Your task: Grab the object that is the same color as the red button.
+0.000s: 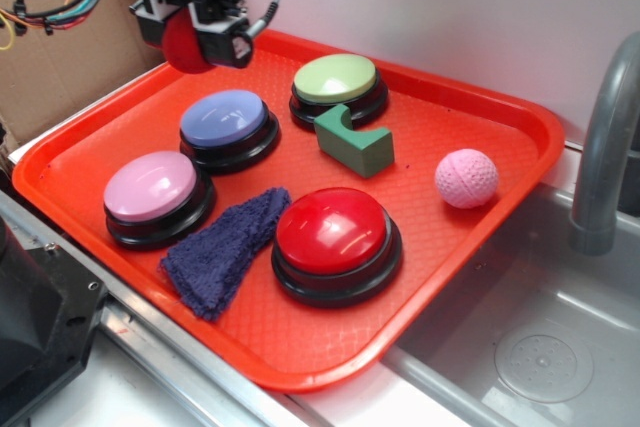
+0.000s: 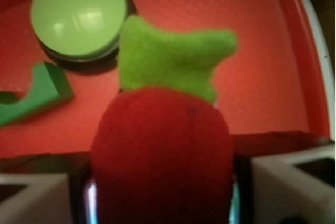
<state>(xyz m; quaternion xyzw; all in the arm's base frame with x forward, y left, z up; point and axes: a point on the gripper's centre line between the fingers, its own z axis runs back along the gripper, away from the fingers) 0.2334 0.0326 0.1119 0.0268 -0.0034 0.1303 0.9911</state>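
While lifted above the orange tray (image 1: pixel 480 237) at the upper left of the frame, the gripper (image 1: pixel 195 42) is seen with fingers pinching a red plush object (image 2: pixel 163 156) topped with green felt. The red button (image 1: pixel 332 232) is left on the tray at lower centre.

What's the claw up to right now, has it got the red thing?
Gripper shut on red plush toy, lifted above tray. Toy has green felt top. Red button untouched. Nothing in the way.
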